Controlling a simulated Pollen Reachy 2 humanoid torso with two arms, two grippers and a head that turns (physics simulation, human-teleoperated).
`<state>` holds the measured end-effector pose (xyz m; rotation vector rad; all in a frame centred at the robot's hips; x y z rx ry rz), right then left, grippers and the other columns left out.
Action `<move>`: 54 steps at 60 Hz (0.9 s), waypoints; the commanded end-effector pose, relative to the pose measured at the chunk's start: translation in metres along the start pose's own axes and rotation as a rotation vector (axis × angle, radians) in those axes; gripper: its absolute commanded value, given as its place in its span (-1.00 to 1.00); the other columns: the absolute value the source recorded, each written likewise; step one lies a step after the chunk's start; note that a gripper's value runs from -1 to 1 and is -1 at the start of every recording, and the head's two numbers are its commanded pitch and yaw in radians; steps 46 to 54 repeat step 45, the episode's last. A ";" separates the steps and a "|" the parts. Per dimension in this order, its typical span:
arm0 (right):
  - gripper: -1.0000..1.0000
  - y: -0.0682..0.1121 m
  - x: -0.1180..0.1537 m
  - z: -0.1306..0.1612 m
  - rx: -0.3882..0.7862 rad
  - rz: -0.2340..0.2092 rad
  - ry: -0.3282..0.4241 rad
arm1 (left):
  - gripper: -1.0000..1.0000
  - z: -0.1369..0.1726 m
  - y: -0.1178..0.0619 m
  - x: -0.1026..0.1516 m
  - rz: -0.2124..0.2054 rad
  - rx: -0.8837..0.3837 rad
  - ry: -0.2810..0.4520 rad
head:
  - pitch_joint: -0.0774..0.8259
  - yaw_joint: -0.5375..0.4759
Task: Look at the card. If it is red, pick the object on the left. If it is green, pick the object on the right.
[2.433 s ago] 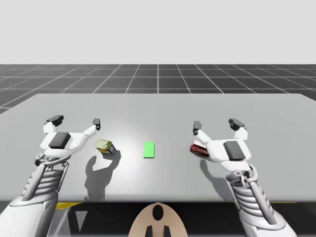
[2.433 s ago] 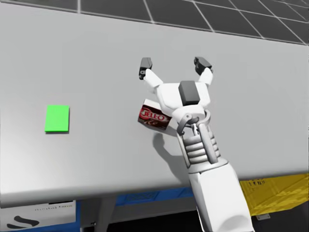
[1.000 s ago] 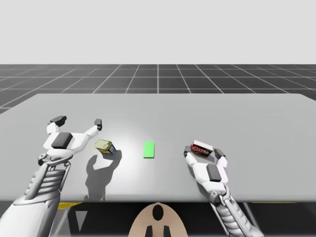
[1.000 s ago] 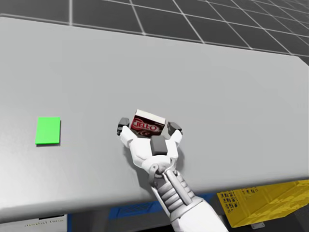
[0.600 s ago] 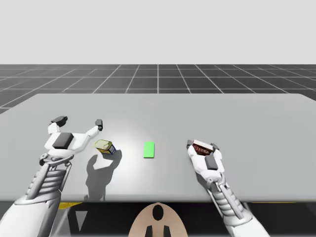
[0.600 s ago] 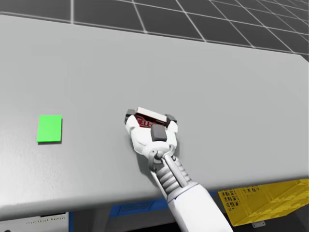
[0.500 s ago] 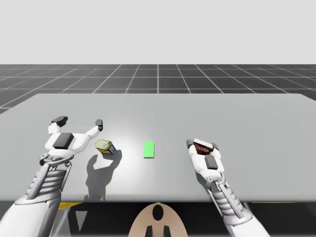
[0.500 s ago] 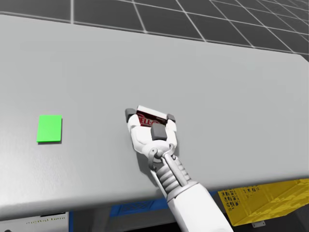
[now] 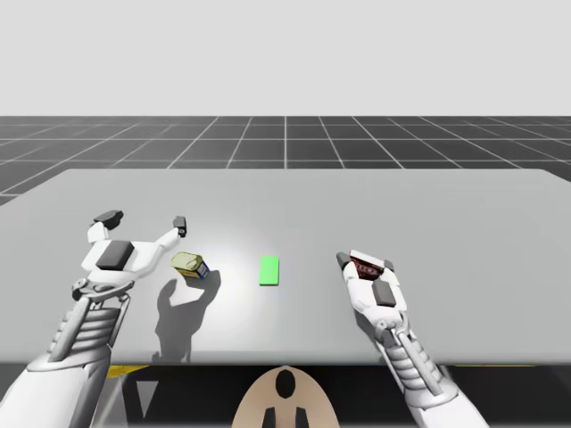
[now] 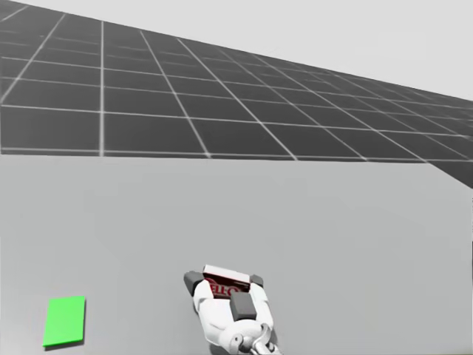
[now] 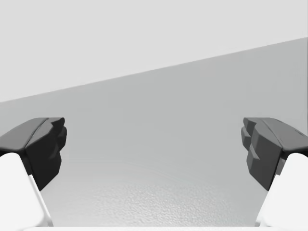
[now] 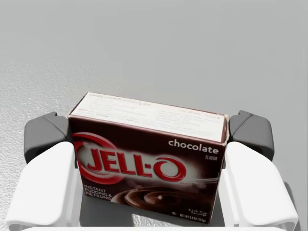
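Brown box (image 12: 149, 159) pinched by right gripper (image 12: 148, 133), green card (image 9: 269, 270) between it and yellow can (image 9: 189, 265); left gripper (image 11: 154, 147) spread.

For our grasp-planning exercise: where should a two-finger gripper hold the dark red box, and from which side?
By its two short ends, coming from the table's near edge. The dark red box lies crosswise to my right gripper, its ends flat and parallel, and one finger presses each end.

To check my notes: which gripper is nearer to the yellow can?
Left. My left gripper is open just beside the yellow can; my right gripper is beyond the green card, shut on the box.
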<state>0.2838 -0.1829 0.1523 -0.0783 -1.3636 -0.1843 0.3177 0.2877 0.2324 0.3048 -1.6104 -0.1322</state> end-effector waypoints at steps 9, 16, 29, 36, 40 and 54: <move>0.97 0.015 0.017 0.012 0.030 -0.060 -0.018 | -1.00 0.001 0.000 0.000 0.006 0.003 -0.003 | -0.17 -0.70; 1.00 0.016 0.037 0.012 0.032 -0.053 -0.072 | -1.00 0.001 0.001 0.001 0.007 0.005 -0.004 | -0.19 -0.73; 1.00 0.017 0.094 0.020 0.050 -0.035 -0.218 | -1.00 0.001 0.000 0.002 0.008 0.007 -0.004 | -0.19 -0.77; 1.00 0.019 0.135 0.028 0.069 -0.023 -0.312 | -1.00 0.001 0.000 0.002 0.009 0.010 -0.002 | -0.20 -0.78; 1.00 0.020 0.149 0.034 0.079 -0.022 -0.347 | -1.00 0.001 0.000 0.002 0.009 0.013 -0.003 | -0.21 -0.77; 1.00 0.023 0.175 0.046 0.095 -0.021 -0.416 | -1.00 0.001 0.000 0.002 0.010 0.016 -0.002 | -0.24 -0.76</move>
